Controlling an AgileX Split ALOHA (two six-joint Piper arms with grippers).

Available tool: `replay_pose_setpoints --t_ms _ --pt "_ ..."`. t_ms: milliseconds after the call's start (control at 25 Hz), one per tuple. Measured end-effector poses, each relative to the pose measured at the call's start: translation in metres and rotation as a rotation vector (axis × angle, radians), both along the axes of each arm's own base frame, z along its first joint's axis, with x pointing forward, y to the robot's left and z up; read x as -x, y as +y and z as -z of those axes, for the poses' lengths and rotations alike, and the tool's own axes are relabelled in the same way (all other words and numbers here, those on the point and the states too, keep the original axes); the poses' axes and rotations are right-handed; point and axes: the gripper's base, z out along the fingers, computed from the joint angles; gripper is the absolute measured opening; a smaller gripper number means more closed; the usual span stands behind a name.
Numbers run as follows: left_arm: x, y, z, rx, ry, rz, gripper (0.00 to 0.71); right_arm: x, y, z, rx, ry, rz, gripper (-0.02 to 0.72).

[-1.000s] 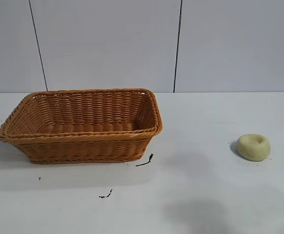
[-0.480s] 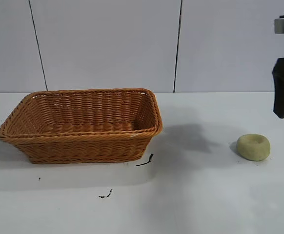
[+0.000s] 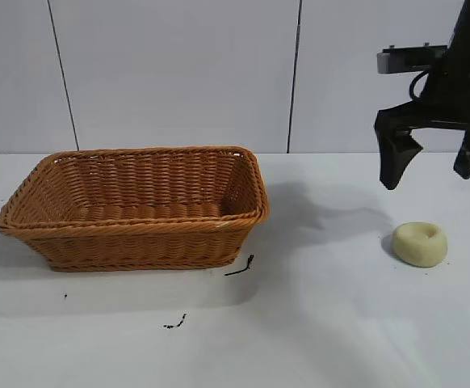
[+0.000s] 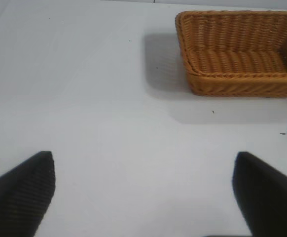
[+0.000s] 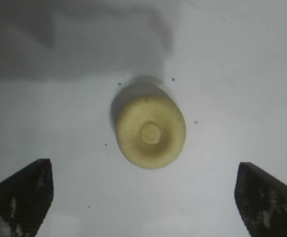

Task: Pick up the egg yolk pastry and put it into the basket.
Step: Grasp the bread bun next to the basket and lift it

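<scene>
Exterior: our right gripper (image 3: 435, 171) hangs spread above the pastry (image 3: 419, 243), well apart from the basket (image 3: 138, 206); open table (image 3: 324, 323) between.

Left wrist: left gripper (image 4: 143, 190) spread, idle.

Right wrist: pastry sits centred between the fingers (image 5: 20, 195). Looks soft, light; we'd pinch its sides gently.

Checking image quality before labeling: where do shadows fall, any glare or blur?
Exterior view: the right hand, open above the egg yolk pastry, casts a soft grey shadow on the table toward the basket; no glare. Right wrist view: the pastry looks slightly soft, with a dark shadow band beyond it. Left wrist view: the left hand is open, and the basket shades the table beside it.
</scene>
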Motion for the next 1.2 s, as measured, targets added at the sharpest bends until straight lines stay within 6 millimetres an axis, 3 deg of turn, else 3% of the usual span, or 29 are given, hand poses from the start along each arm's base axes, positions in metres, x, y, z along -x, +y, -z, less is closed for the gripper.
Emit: replay_pose_setpoints --t_ms 640,1200 --pt "0.0 0.0 0.0 0.0 0.0 0.0 0.696 -0.017 -0.008 0.075 0.006 0.086 0.033 0.694" --pt "0.0 0.0 0.0 0.0 0.0 0.0 0.696 -0.02 -0.007 0.078 -0.009 0.057 0.041 0.685"
